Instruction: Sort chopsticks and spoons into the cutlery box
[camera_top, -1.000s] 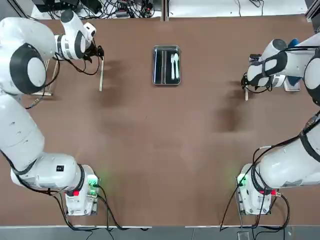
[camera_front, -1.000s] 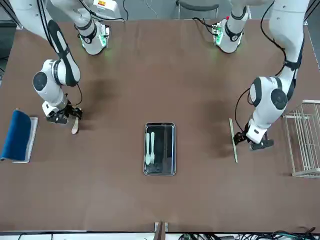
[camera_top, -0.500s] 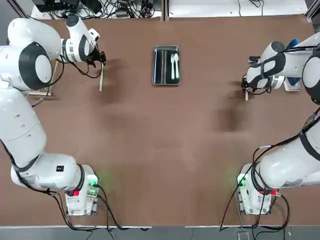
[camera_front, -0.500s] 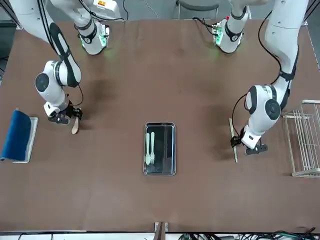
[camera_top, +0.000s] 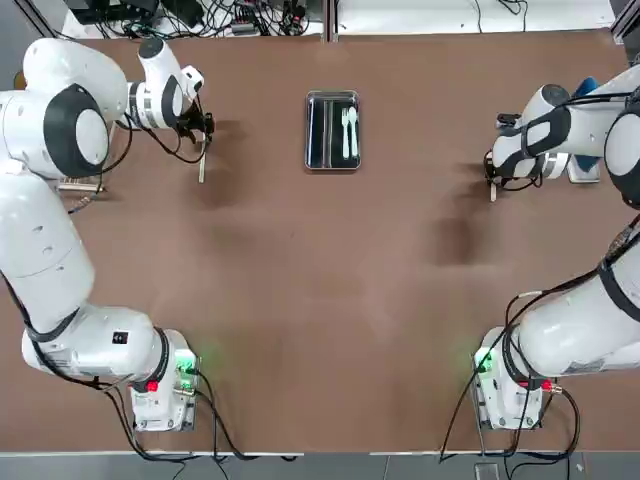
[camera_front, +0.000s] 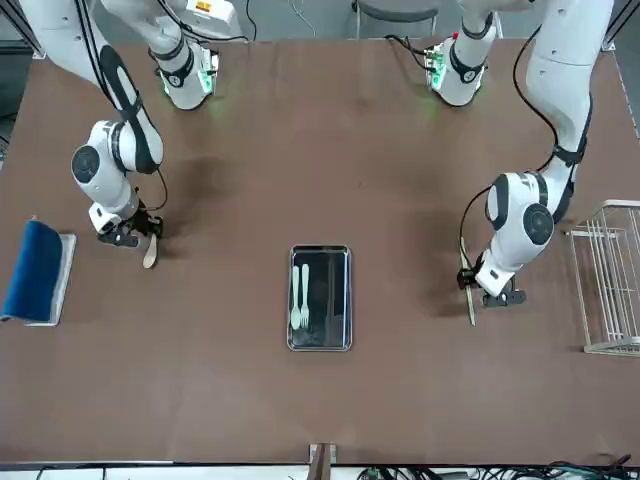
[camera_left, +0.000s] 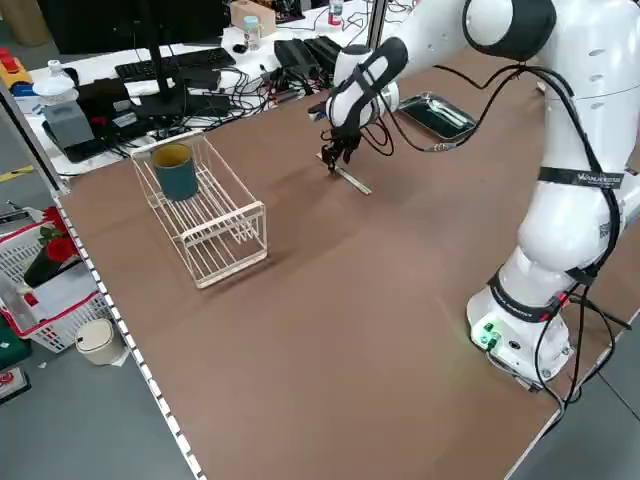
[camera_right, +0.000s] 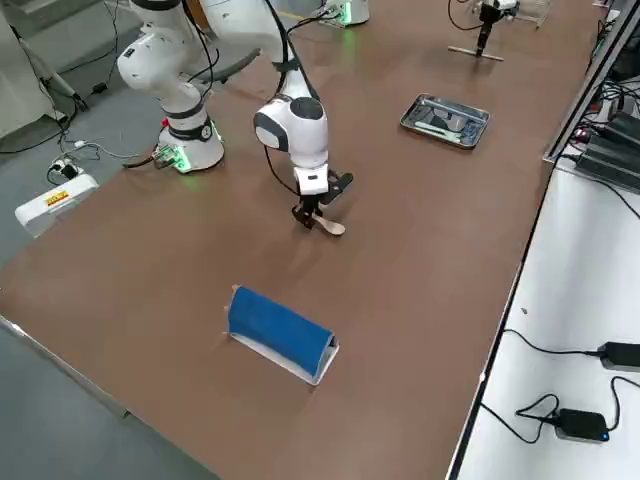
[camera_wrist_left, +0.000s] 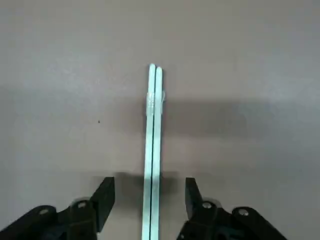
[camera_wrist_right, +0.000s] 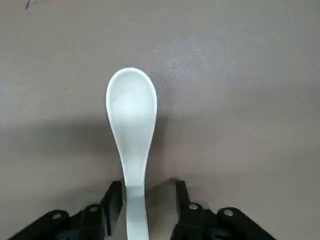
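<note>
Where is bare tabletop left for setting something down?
The wide brown stretch between the shiny steel cutlery box and the arm bases is bare. Crowded spots: the left end effector straddling the pale green plastic chopsticks, and the right end effector around the cream spoon. The white wire rack occupies the left edge.

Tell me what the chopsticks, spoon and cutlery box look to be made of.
Chopsticks: pale, matte, straight sticks, probably plastic. Spoon: smooth cream surface with soft sheen, ceramic or plastic; cannot tell which. Cutlery box: bright reflective rim, dark inside, likely steel.
</note>
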